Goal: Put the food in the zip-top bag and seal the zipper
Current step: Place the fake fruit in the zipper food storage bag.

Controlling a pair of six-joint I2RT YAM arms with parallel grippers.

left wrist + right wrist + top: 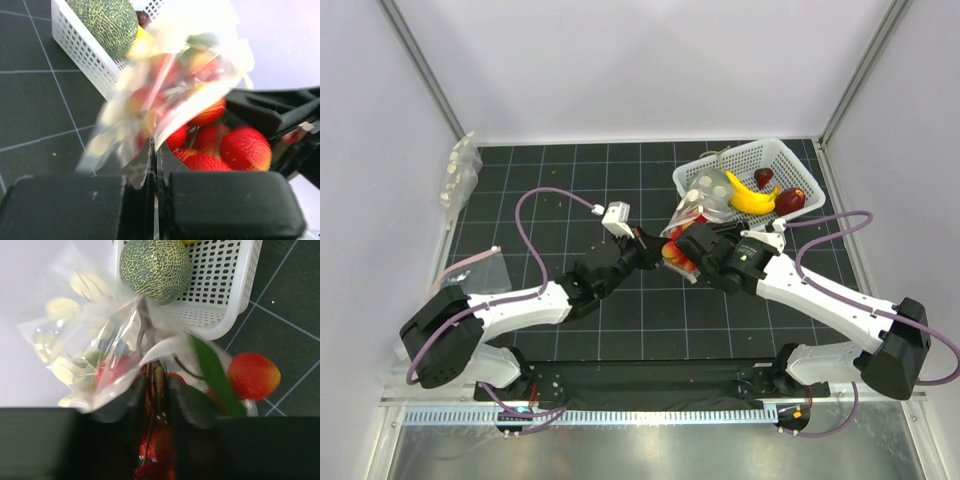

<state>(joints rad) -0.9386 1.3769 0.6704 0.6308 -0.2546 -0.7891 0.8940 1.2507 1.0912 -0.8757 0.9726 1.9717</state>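
Note:
The food [672, 255], a cluster of red fruits [245, 147], hangs over the mat between both grippers. One fruit [252, 375] and a green leaf lie outside the plastic, and others show red through it. The dotted zip-top bag [705, 195] is lifted and crumpled, leaning toward the basket. My left gripper [154, 150] is shut on an edge of the bag [170, 85]; from above it [645, 243] sits just left of the food. My right gripper [157, 390] has its jaws slightly apart with the cluster's thin stems loose between them, against the bag [75, 330]. I cannot make out the zipper.
A white basket [790, 160] stands at the back right, close behind the bag, holding a banana [750, 195], dark red fruits [790, 200] and a netted green melon [155, 267]. A clear bag with pale dots lies at the far left [460, 170] and a plain clear one by the left arm.

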